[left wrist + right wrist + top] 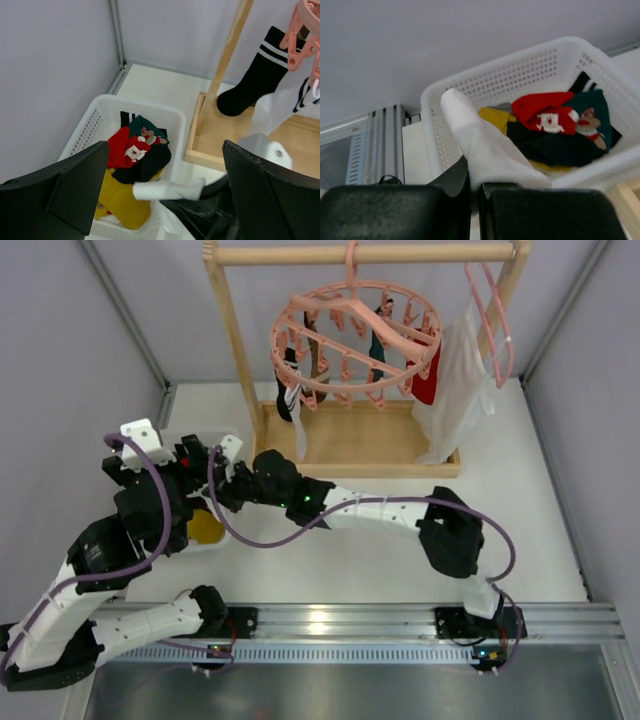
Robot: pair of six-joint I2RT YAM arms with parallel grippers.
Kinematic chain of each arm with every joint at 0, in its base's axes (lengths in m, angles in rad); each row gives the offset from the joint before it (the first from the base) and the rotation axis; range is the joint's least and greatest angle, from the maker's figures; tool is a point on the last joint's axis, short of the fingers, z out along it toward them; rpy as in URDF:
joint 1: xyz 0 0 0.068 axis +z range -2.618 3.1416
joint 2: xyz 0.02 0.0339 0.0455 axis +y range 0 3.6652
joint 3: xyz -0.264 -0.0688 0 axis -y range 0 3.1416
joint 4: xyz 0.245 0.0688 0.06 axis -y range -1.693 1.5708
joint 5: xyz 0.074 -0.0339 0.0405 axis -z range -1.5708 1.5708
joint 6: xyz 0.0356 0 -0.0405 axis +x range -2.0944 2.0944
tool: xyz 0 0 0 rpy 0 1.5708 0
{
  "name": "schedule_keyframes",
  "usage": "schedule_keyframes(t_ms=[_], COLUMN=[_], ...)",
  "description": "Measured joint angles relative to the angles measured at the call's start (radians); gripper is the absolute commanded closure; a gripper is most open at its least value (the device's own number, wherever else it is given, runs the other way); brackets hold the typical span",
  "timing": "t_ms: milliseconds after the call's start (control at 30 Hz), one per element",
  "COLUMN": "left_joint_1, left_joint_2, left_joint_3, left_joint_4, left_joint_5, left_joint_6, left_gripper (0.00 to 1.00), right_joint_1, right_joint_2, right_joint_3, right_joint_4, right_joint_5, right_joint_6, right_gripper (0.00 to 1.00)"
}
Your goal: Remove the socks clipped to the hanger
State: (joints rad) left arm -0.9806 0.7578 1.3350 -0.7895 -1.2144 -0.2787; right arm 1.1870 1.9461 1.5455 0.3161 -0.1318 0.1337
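From my screen the right gripper (474, 182) is clenched on a white sock (485, 145), pinching its lower end while the rest stands up over the near rim of the basket (520, 57); the left wrist view shows that sock lying crosswise just above the basket's right edge; inside the basket I see a red sock (122, 147) with a small Santa figure, a teal sock (145, 125) behind it, a black sock (145, 167) under them and a yellow cloth (120, 200) at the front; the left gripper (165, 150) is released, its jaws spread wide, hovering above the basket and touching nothing; the wooden rack (370, 252) stands on the bench (520, 520) just right of the basket, and the hanger (385, 330) hooks over its top bar, well above the basket; clipped on the hanger's side nearest the basket are a striped black sock (250, 85) and a hanging white sock (272, 107); on the side farthest from the basket hangs a clipped red sock (428, 380); a dark sock (377, 345) hangs near the middle.
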Motion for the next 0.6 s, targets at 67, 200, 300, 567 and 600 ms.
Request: schedule_keyframes(t_ms=[67,200,300,567,600], left_joint_1=[0.0,0.0,0.002,0.003,0.003], left_joint_2=[-0.02,-0.051,-0.071,-0.167,-0.169], left_joint_3=[-0.011,-0.037,-0.053,-0.08,-0.08], left_joint_4=[0.001,0.0,0.0,0.0,0.0], left_joint_5=[-0.024,-0.1,-0.144,-0.155,-0.153], left_joint_6=[-0.009,-0.035,-0.058,-0.097,-0.101], left_gripper=[0.02,0.02,0.02,0.02,0.02], right_joint_1=[0.0,-0.001,-0.007,-0.032,-0.035], right_joint_2=[0.105,0.292,0.43,0.373,0.332], right_joint_3=[0.135,0.39,0.587,0.46,0.397], right_joint_4=[-0.026,-0.092,-0.143,-0.192,-0.195], right_joint_5=[-0.028,-0.055,-0.054,-0.043,-0.039], right_joint_6=[-0.003,-0.021,-0.034,-0.062,-0.064], right_gripper=[1.0,0.85,0.33,0.21,0.21])
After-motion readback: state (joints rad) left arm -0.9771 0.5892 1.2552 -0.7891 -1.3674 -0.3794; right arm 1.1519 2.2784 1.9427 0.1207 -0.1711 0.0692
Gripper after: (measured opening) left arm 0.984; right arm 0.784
